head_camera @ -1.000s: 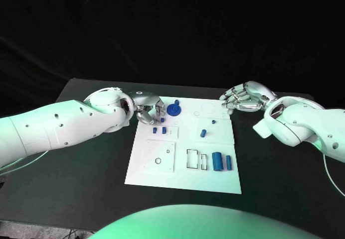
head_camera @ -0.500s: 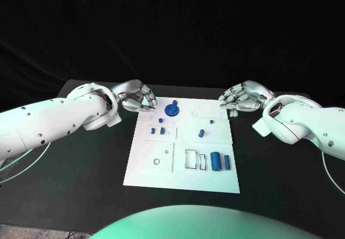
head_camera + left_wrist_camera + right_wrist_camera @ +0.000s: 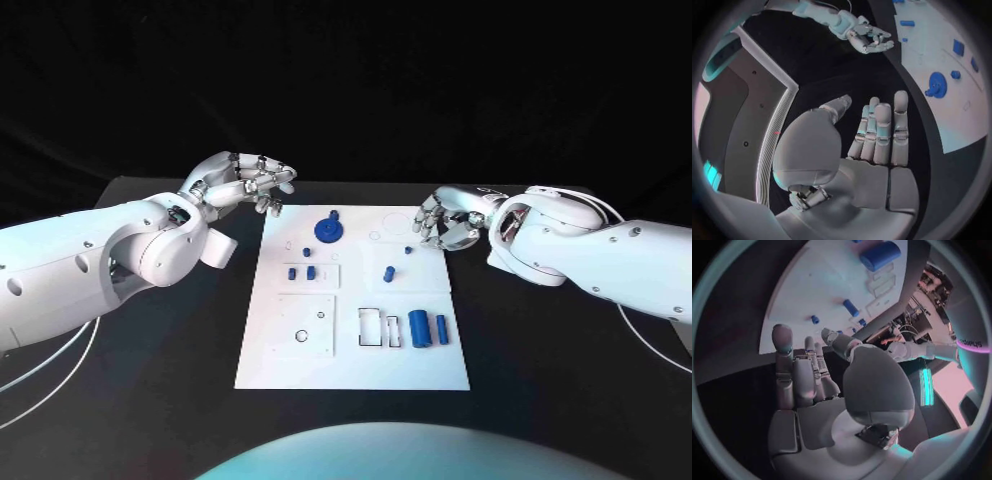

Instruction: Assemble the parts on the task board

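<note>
Parts (image 3: 329, 231) between both empty robot hands.

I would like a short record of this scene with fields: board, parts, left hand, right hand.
board: white task board in the middle of the black table
parts: blue round part at the far end; two blue cylinders toward the near right
left hand: open, holds nothing, off the board's far left corner
right hand: open, holds nothing, at the board's far right edge

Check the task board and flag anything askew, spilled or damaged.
Nothing stands out. The task board lies flat on the table, its blue parts sit on it, and both the left hand and right hand hold nothing.
</note>
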### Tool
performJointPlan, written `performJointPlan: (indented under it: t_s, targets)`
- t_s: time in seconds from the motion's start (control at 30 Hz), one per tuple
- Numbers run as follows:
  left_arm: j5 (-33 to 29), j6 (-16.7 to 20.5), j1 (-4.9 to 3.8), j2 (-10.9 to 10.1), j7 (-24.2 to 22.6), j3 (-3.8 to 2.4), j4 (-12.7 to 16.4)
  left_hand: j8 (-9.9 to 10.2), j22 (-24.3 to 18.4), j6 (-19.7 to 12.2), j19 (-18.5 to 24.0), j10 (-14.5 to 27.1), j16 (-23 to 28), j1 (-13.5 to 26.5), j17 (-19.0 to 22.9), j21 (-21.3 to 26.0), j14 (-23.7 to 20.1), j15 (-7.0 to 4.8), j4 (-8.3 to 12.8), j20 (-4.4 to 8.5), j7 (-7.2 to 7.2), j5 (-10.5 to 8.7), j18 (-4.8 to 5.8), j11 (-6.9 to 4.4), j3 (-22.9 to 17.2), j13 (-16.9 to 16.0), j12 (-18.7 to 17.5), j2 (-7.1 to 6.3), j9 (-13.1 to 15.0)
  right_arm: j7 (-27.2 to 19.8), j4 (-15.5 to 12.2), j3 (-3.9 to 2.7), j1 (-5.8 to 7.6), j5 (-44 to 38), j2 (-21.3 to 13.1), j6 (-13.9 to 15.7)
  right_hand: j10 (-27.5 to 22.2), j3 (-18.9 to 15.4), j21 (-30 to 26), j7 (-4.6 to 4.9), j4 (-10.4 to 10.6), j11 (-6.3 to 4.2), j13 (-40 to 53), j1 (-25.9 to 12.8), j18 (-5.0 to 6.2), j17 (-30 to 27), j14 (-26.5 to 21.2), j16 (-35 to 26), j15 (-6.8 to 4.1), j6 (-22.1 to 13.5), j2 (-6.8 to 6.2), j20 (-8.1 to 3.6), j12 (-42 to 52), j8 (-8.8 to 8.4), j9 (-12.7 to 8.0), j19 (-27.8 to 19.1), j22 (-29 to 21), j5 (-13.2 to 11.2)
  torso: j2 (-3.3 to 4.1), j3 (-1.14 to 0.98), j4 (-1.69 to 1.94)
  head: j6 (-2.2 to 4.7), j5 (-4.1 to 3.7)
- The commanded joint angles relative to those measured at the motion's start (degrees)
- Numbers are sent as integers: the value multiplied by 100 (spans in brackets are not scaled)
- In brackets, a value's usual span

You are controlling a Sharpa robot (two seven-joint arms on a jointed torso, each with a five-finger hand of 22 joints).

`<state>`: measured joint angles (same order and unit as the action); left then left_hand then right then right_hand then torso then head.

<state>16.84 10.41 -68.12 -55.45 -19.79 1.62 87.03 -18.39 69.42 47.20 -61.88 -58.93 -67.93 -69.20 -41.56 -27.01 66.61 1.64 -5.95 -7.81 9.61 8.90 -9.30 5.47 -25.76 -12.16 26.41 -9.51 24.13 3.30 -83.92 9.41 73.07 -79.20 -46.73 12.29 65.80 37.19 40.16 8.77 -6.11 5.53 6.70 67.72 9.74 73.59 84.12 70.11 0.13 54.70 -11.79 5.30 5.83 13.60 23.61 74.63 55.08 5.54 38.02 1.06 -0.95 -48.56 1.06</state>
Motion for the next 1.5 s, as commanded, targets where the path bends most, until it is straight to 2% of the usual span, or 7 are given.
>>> performJointPlan:
  t_s: [0.03,0.13,0.3,0.47,0.77,1.07,1.5]
  targets:
    - [-1000,17,6,-22,-379,1,81,-101,-18,-24,-102,72,-136,-37,-234,10,132,-5,-45,6,-29,-9,-113,-2,51,-14,45,25,38,438,41,2,-16,-1177,63,-133,-64,26,294,23,27,0,-2,8,-135,137,403,233,50,-50,-67,9,-50,-57,-15,96,231,28,7,15,9,23,-53]
    - [-1035,25,8,-42,-394,4,125,-192,-30,46,-145,104,-137,-157,-231,0,101,-12,-27,14,-57,-13,-114,-14,72,-27,63,18,60,508,88,6,-66,-1365,157,-101,-114,31,533,38,40,17,-4,35,-167,266,417,452,67,-37,-66,22,-99,-72,-18,155,426,31,1,16,2,29,-60]
    - [-1045,3,10,-43,-383,6,180,-193,-38,12,-155,96,-136,-208,-236,1,89,-15,-20,17,-50,-21,-113,-16,80,-34,79,8,53,547,139,10,-150,-1525,298,-49,-88,48,727,50,57,26,7,61,-192,365,427,618,76,9,-45,32,-104,-66,-13,202,584,49,8,20,19,30,-36]
    - [-1026,-23,10,-43,-336,6,218,-192,-41,-14,-161,101,-145,-234,-254,0,95,-16,-14,19,-45,-27,-113,-14,87,-36,83,-2,49,539,166,11,-216,-1577,411,-67,-44,84,853,41,88,19,16,73,-204,423,429,728,76,58,-6,36,-105,-56,-7,226,694,112,10,18,8,7,3]
    - [-1008,-29,9,-20,-263,6,222,-185,-54,-165,-179,141,-161,-249,-287,0,101,1,-47,13,-3,-10,-107,12,140,-39,87,-31,36,497,159,15,-297,-1557,474,-202,30,126,957,14,107,-3,29,97,-210,456,424,816,64,137,18,32,-103,-28,13,230,797,217,8,18,-9,-26,37]
    - [-972,-60,8,-25,-181,6,204,-198,-58,-215,-186,172,-154,-270,-273,-1,88,9,-52,8,9,5,-105,22,158,-41,87,-38,38,495,192,17,-336,-1546,521,-243,96,153,1003,-7,114,-23,41,118,-211,459,417,855,50,196,39,24,-98,-1,35,221,852,282,7,8,-1,-42,37]
    - [-956,-113,8,-21,-101,6,195,-214,-62,-266,-191,210,-160,-288,-289,-2,90,18,-63,1,22,15,-103,34,174,-43,87,-34,41,620,304,18,-417,-1610,669,-288,120,160,974,-9,125,-28,47,120,-205,452,412,862,44,204,54,22,-96,2,43,200,843,284,10,9,-2,-69,56]
